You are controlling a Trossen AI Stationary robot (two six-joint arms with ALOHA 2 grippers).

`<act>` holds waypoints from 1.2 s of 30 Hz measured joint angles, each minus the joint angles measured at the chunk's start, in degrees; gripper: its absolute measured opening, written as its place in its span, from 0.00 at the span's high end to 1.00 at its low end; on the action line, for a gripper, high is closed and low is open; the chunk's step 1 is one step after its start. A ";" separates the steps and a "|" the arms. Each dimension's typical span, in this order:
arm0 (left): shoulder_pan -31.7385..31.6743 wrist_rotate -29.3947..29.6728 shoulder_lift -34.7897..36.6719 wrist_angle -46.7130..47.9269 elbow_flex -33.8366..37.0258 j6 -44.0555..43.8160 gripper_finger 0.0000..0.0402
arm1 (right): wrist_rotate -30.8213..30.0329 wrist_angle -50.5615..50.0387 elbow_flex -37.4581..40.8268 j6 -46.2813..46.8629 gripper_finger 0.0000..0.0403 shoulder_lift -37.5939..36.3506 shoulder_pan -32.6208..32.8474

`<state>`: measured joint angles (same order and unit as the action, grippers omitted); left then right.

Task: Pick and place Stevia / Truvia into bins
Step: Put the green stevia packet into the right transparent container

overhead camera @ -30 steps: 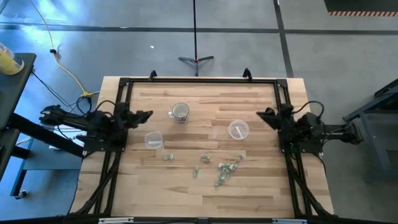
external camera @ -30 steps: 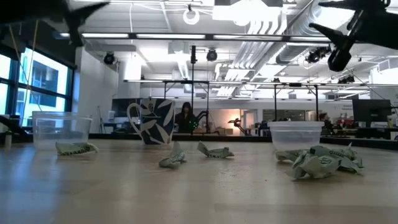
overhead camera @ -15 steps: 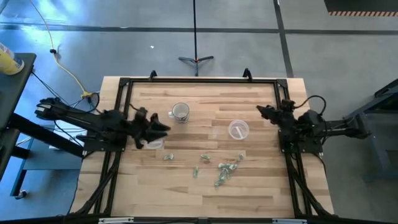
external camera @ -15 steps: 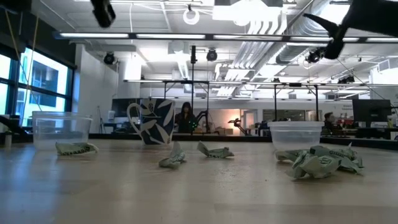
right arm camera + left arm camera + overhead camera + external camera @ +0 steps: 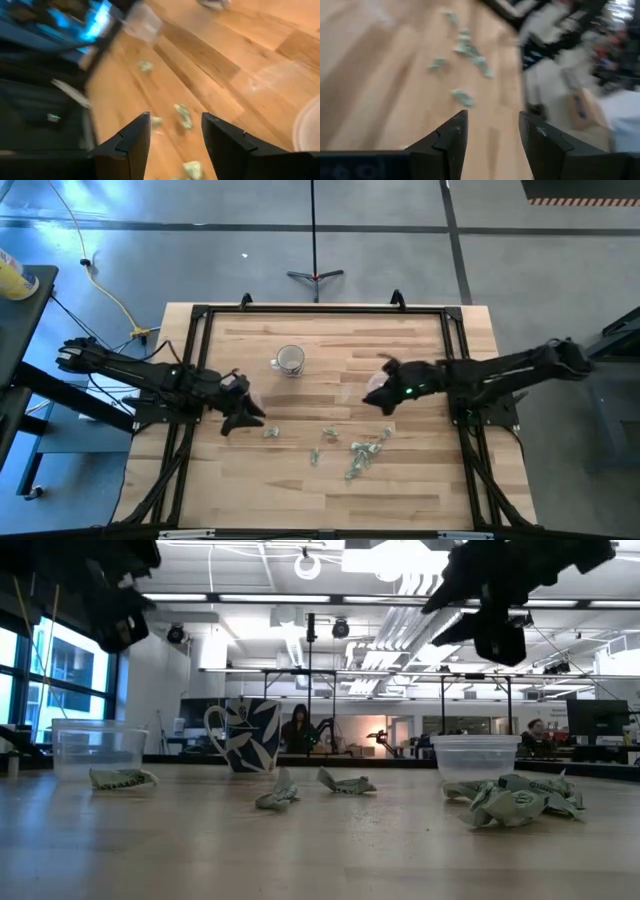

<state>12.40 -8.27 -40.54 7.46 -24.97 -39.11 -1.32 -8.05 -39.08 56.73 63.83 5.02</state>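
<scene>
- The left gripper (image 5: 243, 418) hangs parted and empty above the bench's left side, beside the left cup (image 5: 99, 751); the right gripper (image 5: 385, 392), also parted and empty, covers the right cup (image 5: 474, 757).
- Risk — either gripper could clip a light clear plastic cup and tip it.
- The crumpled, thin paper packets (image 5: 360, 455) lie scattered towards the near edge — easy to pinch two together.

Bright ceiling lights, even light on table (image 5: 420, 340); both wrist views motion-blurred, bkgd soft.
</scene>
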 joint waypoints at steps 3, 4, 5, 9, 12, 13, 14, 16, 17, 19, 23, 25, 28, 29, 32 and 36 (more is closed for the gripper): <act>0.43 -1.74 2.09 3.61 0.00 2.33 0.47 | -2.82 -5.64 -5.89 -1.81 0.58 5.65 1.65; 1.00 -1.29 2.75 5.95 0.00 3.16 0.47 | -3.86 -8.82 -7.82 -2.68 0.58 7.32 2.20; 1.67 0.03 3.32 8.73 0.00 3.81 0.47 | -5.16 -12.18 -9.68 -3.21 0.58 9.12 2.71; 4.40 7.94 3.94 19.08 0.02 6.13 0.47 | -7.60 -22.55 -15.89 -5.09 0.58 15.82 3.78; 5.34 14.63 3.73 24.00 0.02 6.32 0.47 | -3.81 -22.72 -18.44 -10.24 0.58 20.68 3.77; 5.29 16.59 3.56 24.34 0.02 6.37 0.47 | -2.48 -22.62 -19.17 -12.11 0.58 22.37 3.76; 5.26 17.74 3.52 24.09 0.02 6.29 0.47 | -1.48 -22.66 -20.04 -13.97 0.58 23.99 3.78; 5.25 18.16 3.59 21.94 0.02 5.45 0.47 | -0.57 -22.59 -21.89 -17.50 0.58 26.94 3.77; 5.25 18.14 3.59 20.19 0.02 4.46 0.47 | -0.49 -22.56 -22.84 -19.49 0.58 28.18 3.78; 5.25 18.10 3.55 16.67 0.02 2.61 0.47 | -1.30 -22.66 -24.96 -23.83 0.58 30.19 3.78; 5.25 15.55 3.62 11.75 0.02 0.58 0.47 | -4.02 -23.02 -28.70 -32.80 0.58 32.35 3.76; 5.29 15.47 3.65 11.18 0.02 1.38 0.47 | -5.02 -23.13 -29.57 -36.51 0.58 33.14 3.74; 5.22 18.82 3.41 10.92 0.02 2.67 0.47 | -2.33 -22.46 -29.54 -40.07 0.58 34.99 3.61; 5.22 19.88 3.37 10.65 0.02 2.51 0.47 | -1.00 -22.13 -29.54 -41.04 0.58 36.03 3.61; 5.27 20.87 3.41 9.80 0.02 2.42 0.47 | 0.82 -19.60 -29.47 -43.16 0.58 39.54 4.38; 5.27 20.82 3.39 10.06 0.02 2.73 0.47 | 0.51 -15.66 -29.45 -42.31 0.58 42.81 5.81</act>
<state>17.67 12.56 -37.15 17.52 -24.95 -36.38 -0.81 -23.71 -68.53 14.42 106.63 10.83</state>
